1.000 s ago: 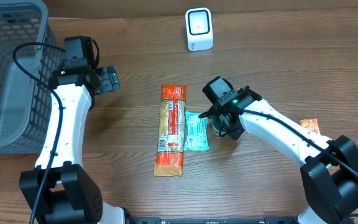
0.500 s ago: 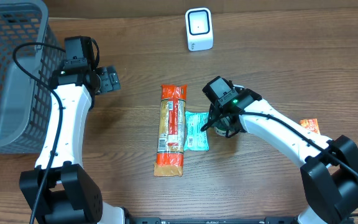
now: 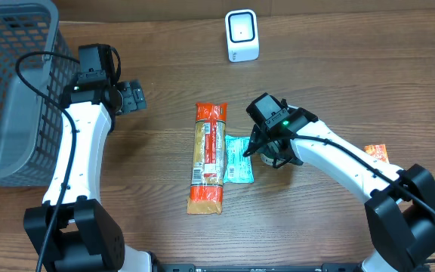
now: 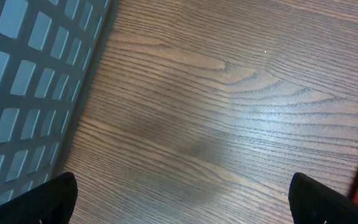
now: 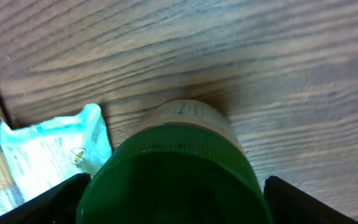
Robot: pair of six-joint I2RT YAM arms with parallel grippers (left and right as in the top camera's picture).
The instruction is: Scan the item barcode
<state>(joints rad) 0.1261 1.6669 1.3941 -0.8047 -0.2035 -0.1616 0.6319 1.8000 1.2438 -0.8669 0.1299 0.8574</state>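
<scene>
A jar with a ribbed green cap (image 5: 173, 168) stands upright on the wood and fills the lower part of the right wrist view. My right gripper (image 5: 173, 202) straddles the cap from above, open, and wood shows between the cap and the right fingertip (image 5: 309, 202). In the overhead view that gripper (image 3: 270, 153) hides the jar. The white barcode scanner (image 3: 242, 35) stands at the far edge of the table. My left gripper (image 3: 132, 97) hangs open over bare wood beside the basket, with nothing between its fingertips (image 4: 319, 199).
A long orange packet (image 3: 208, 157) and a teal packet (image 3: 239, 159) lie just left of the jar. A small orange sachet (image 3: 377, 153) lies at the right. A grey mesh basket (image 3: 10, 91) fills the far left corner.
My right gripper's jaws have widened around the green cap, and the wrist has shifted slightly. The left arm has not moved.
</scene>
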